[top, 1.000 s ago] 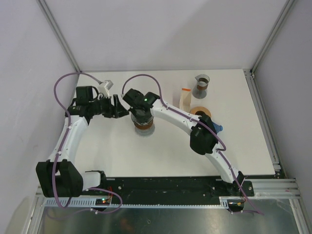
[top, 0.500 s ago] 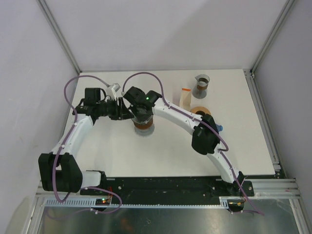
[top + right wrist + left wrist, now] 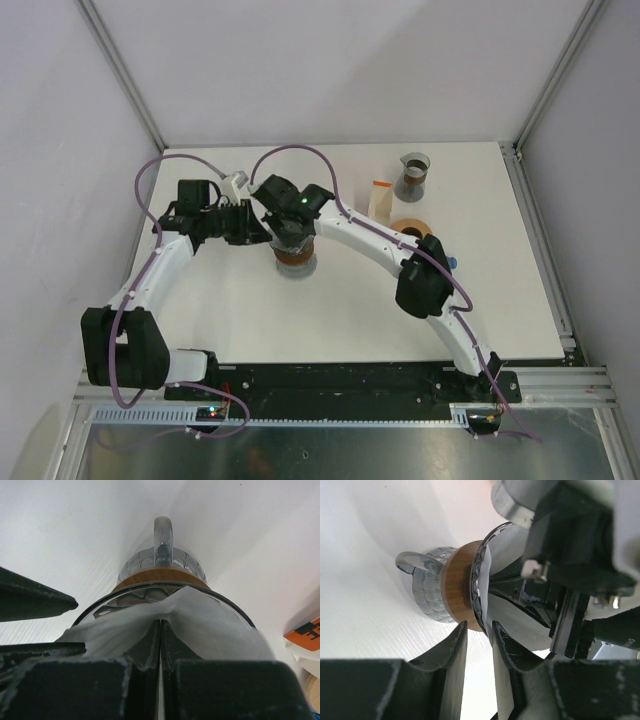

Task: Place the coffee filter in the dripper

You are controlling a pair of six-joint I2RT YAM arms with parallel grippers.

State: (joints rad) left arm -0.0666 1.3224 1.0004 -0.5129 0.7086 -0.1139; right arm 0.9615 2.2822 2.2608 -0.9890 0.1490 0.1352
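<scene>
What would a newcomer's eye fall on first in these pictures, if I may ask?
Both arms meet over the glass dripper, left of the table's middle. The right tool, shut, holds the white filter inside it; the left tool sits nearly shut at its rim.

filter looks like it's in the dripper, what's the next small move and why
Probably close the left pincer gently on the dripper rim to steady it. Its fingers straddle the rim with a narrow gap, while the right pincer, shut, appears to pinch the coffee filter sitting inside the cone. With the dripper braced, the right could let go without dragging it.
</scene>
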